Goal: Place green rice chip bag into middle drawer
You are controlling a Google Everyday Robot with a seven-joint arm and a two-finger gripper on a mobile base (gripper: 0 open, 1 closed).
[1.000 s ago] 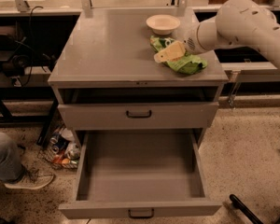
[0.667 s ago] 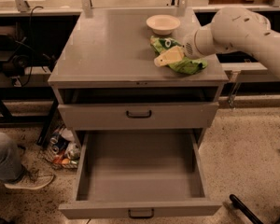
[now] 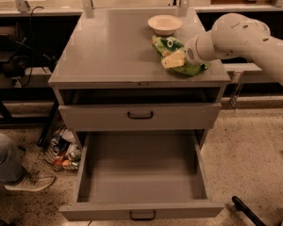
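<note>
What I count from here:
One green rice chip bag (image 3: 191, 69), one bowl (image 3: 164, 24), one gripper (image 3: 173, 59) near the table's (image 3: 108, 46) right edge; two handled drawers, the middle drawer (image 3: 141, 173) and the lower drawer.

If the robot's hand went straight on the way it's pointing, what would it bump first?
The hand points down-left at the green rice chip bag on the cabinet top, so it would probably meet the bag first. It may be touching it now; depth is hard to judge.

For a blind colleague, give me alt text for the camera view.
The robot's gripper is on a green chip bag lying on a grey cabinet top, near a cream bowl. Below, the lower drawer is pulled wide open.
</note>
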